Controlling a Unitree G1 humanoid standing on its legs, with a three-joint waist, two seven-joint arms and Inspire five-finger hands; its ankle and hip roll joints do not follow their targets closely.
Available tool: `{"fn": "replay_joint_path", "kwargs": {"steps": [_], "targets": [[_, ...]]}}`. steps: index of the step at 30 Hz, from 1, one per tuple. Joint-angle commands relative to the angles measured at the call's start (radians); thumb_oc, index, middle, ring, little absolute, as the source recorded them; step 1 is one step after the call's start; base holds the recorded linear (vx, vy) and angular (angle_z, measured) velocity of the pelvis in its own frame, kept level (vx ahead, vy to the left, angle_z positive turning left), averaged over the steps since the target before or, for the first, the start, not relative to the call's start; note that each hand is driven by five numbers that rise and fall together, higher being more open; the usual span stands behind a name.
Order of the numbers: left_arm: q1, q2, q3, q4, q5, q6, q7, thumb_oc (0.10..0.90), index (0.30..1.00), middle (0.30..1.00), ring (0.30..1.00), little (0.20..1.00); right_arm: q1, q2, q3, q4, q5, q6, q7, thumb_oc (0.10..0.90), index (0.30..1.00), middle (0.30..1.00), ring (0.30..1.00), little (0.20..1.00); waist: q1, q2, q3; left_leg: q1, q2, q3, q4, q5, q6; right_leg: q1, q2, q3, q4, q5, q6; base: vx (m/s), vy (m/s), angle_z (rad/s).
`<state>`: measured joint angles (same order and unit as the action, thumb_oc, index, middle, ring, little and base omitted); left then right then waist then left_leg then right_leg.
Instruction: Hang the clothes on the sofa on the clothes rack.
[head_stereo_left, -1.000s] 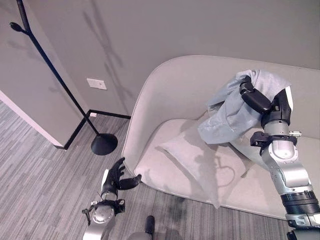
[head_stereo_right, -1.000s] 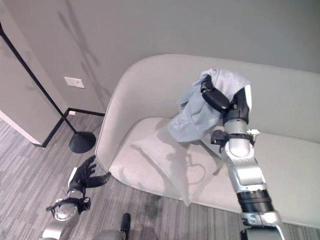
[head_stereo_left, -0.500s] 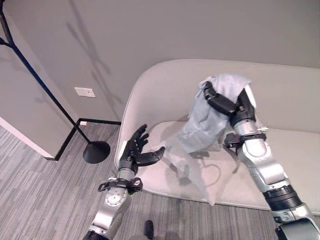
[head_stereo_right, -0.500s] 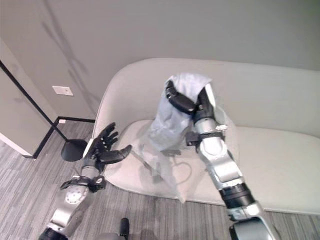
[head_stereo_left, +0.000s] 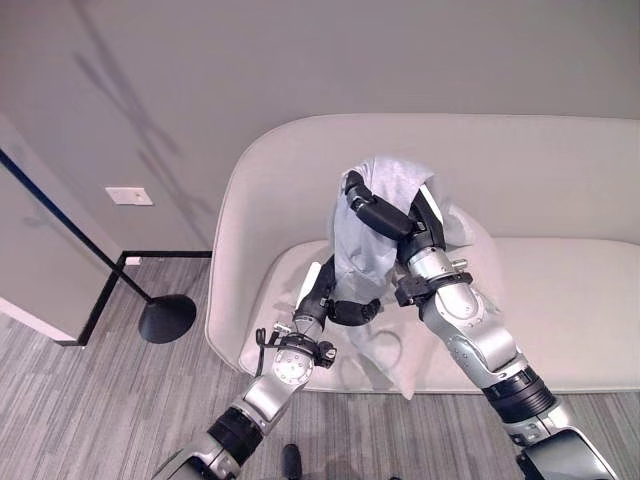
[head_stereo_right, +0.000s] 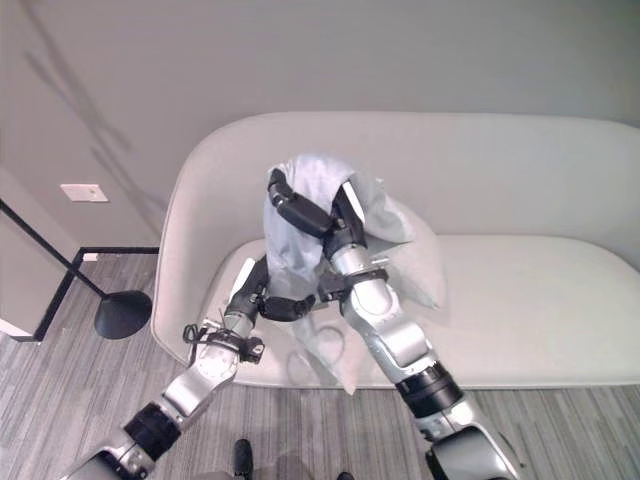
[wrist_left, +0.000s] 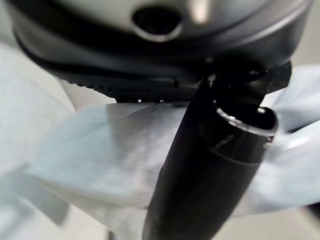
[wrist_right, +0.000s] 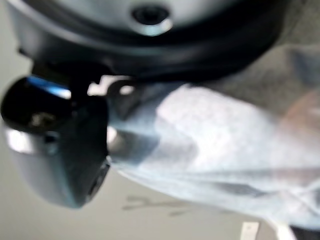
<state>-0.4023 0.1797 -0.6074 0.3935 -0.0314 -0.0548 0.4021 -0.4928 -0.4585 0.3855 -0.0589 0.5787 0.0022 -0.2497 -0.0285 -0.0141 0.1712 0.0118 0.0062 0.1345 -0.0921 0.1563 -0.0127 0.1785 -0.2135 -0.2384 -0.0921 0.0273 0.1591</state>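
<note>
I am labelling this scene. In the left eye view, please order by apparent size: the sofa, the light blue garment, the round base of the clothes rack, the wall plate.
Largest to smallest:
1. sofa
2. light blue garment
3. round base of the clothes rack
4. wall plate

The garment is raised toward the camera, so it looks bigger.

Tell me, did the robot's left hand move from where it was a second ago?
Yes. The left hand rose from beside the sofa's front corner to the hanging cloth over the seat.
</note>
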Motion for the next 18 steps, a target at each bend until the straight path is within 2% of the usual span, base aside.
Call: {"fn": "replay_joint_path", "kwargs": {"steps": [1,7,13,14,15,18], "targets": [[-0.211,-0.038,-0.004,0.099,0.243,-0.003,0.168,0.800,0.900,0.900,0.900,0.900,-0.180,0.034,-0.014,-0.172,0.069,-0.206,0.002,0.400,0.300,0.300,0.300,0.300,0.016,-0.024,-0.124,0.061,0.080,-0.011,0.005,-0.173,-0.083,-0.051,-0.081,0.012,0.069,0.004,0.038,0.00,-0.035,-0.04],[-0.298,-0.036,0.020,0.213,0.379,0.063,0.272,0.800,0.900,0.900,0.900,0.900,-0.157,0.005,0.001,-0.230,0.150,-0.261,0.026,0.400,0.300,0.300,0.300,0.300,-0.015,-0.003,-0.121,0.060,0.098,0.008,0.005,-0.167,-0.092,-0.069,-0.070,0.029,0.065,0.002,0.036,-0.01,-0.031,-0.15],[-0.307,-0.082,0.034,0.301,0.337,0.079,0.326,0.800,0.900,0.900,0.900,0.900,-0.124,-0.016,0.007,-0.276,0.204,-0.297,0.028,0.400,0.300,0.300,0.300,0.300,-0.036,0.000,-0.119,0.049,0.119,0.012,0.005,-0.153,-0.102,-0.078,-0.047,0.034,0.063,-0.006,0.026,0.01,-0.059,-0.03],[-0.311,-0.090,0.036,0.317,0.322,0.080,0.335,0.582,0.573,0.573,0.573,0.573,-0.120,-0.020,0.009,-0.284,0.207,-0.300,0.026,0.400,0.300,0.300,0.300,0.300,-0.040,0.000,-0.120,0.048,0.122,0.013,0.005,-0.152,-0.104,-0.080,-0.044,0.035,0.062,-0.006,0.025,0.00,-0.065,-0.04],[-0.315,-0.103,0.040,0.342,0.297,0.079,0.348,0.400,0.300,0.300,0.300,0.300,-0.113,-0.026,0.013,-0.295,0.211,-0.306,0.025,0.400,0.300,0.300,0.300,0.300,-0.047,0.001,-0.118,0.046,0.125,0.015,0.005,-0.149,-0.106,-0.084,-0.041,0.038,0.063,-0.008,0.023,0.00,-0.056,-0.09],[-0.333,-0.134,0.051,0.390,0.231,0.073,0.396,0.400,0.300,0.300,0.300,0.300,-0.102,-0.049,0.030,-0.314,0.211,-0.315,0.012,0.400,0.300,0.300,0.300,0.300,-0.066,0.004,-0.115,0.040,0.139,0.021,0.005,-0.142,-0.112,-0.100,-0.027,0.049,0.060,-0.008,0.018,-0.01,-0.067,-0.10]]}}
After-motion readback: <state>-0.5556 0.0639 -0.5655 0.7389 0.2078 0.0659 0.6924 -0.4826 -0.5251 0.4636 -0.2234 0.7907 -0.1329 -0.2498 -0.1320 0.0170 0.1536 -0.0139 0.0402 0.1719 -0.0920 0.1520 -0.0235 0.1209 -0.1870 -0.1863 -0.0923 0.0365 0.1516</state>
